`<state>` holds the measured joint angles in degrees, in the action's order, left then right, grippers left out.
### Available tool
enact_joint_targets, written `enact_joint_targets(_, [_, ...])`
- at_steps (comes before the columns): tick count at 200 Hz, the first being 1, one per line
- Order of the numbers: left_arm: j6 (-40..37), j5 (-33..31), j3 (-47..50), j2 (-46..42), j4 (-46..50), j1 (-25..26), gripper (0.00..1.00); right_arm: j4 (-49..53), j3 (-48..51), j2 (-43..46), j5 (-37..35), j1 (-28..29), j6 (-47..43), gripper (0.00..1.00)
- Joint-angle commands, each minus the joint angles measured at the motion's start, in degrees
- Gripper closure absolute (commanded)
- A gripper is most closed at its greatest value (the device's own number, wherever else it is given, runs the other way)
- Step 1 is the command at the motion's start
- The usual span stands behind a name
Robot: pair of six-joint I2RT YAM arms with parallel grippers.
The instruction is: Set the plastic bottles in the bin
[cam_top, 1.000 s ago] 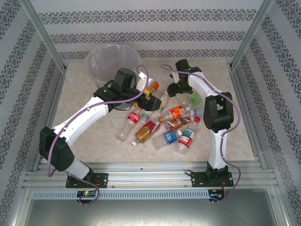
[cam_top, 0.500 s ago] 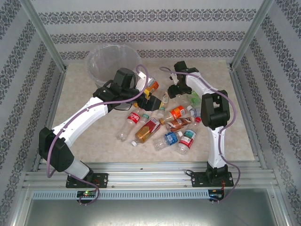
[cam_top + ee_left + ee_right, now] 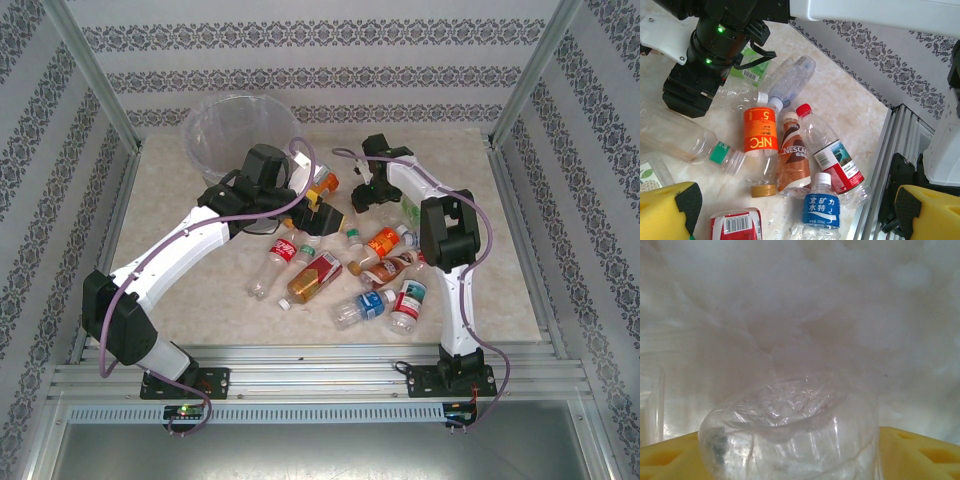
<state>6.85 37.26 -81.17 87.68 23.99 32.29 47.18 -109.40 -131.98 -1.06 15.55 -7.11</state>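
Several plastic bottles lie in a heap mid-table: an orange-labelled one [image 3: 380, 240], a brown one [image 3: 387, 266], a blue one [image 3: 368, 305] and a red one [image 3: 286, 250]. The clear bin [image 3: 205, 150] stands at the back left. My left gripper [image 3: 322, 213] hovers open over the heap; in its wrist view its yellow fingers flank the orange bottle [image 3: 760, 135], the brown bottle [image 3: 794, 160] and the blue-labelled bottle [image 3: 821, 207], with the gripper [image 3: 797, 205] holding nothing. My right gripper [image 3: 362, 196] is low at the heap's far side, closing on a clear bottle [image 3: 790, 435] between its yellow pads [image 3: 912, 452].
A red-capped bottle [image 3: 832, 160] lies close to the metal rail [image 3: 885, 165] on the table's right. A green-labelled bottle [image 3: 411, 208] rests behind the right arm. Patterned walls and frame posts close in the table on three sides.
My right gripper has moved down over the heap. Several bottles at the heap's near right have shifted. The left arm has stayed put.
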Motion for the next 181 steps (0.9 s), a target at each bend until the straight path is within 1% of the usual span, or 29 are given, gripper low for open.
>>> enact_joint_targets(1, [-0.44,0.1,-0.66,-0.41,-0.8,0.69,0.0,0.6,-1.5,-0.73,-1.68,0.64,-0.63,0.26])
enact_joint_targets(19, [-0.35,0.12,-0.74,-0.4,-0.78,0.67,0.0,-0.37,-1.19,-0.34,-2.34,0.62,-0.44,0.33])
enact_joint_targets(48, [0.2,-0.06,-0.75,-0.41,-1.09,0.67,0.0,-2.92,-0.4,2.03,-2.79,0.61,0.25,0.35])
enact_joint_targets(62, [0.76,-0.04,-0.65,-0.32,-1.39,0.68,0.0,-4.69,0.26,3.8,-3.85,0.61,0.67,0.39])
enact_joint_targets(93, [2.04,-0.56,-0.59,-0.06,-2.3,0.67,0.0,-9.21,1.86,8.89,-4.44,0.35,2.39,0.39])
enact_joint_targets(125, [5.64,-0.96,-0.57,0.75,-4.34,0.67,0.0,-11.14,3.43,14.63,-1.94,0.16,5.64,0.39])
enact_joint_targets(145, [8.44,-1.68,-0.89,1.38,-5.26,0.67,0.0,-11.25,4.94,19.01,2.57,-0.42,9.3,0.39])
enact_joint_targets(161, [11.07,-2.79,0.04,1.38,-7.94,0.67,0.0,-13.05,7.86,23.18,9.53,-1.51,13.23,0.39])
enact_joint_targets(181, [15.14,-3.96,2.06,1.32,-13.98,0.67,0.0,-16.13,11.88,28.32,17.61,-2.67,18.23,0.39])
